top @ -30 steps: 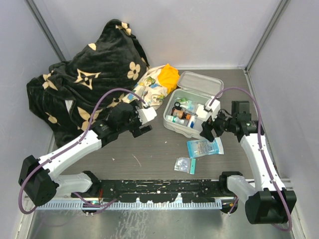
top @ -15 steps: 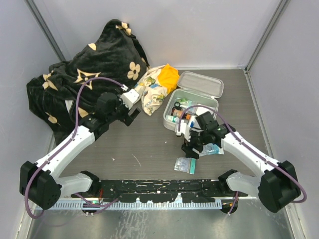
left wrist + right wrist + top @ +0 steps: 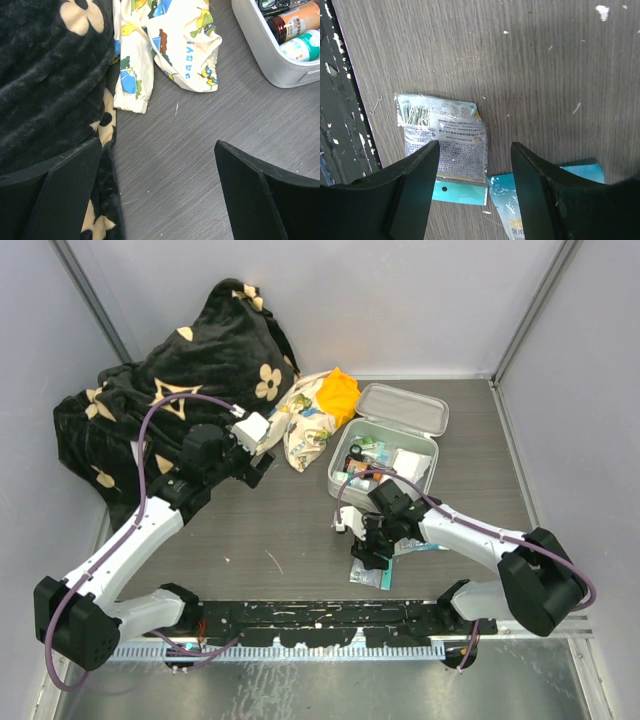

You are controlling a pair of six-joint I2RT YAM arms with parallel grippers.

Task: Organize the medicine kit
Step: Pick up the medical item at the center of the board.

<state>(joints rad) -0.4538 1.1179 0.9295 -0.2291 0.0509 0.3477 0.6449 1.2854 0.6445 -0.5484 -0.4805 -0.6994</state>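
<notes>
**Medicine kit (image 3: pixel 345 490) open on the worktop (image 3: pixel 290 530), lid hinged back; loose sachet under the right arm.**
The sachet (image 3: pixel 447 137) lies flat on the kit's near side, directly below the right fingers (image 3: pixel 410 190). The left one of these is over the sachet, the right one beyond its right edge, with its long axis across their closing line. Its print is unreadable. The left fingers (image 3: pixel 55 200), spread wide, hang left of the kit beside a cloth (image 3: pixel 175 45) printed "BABY!".
</notes>
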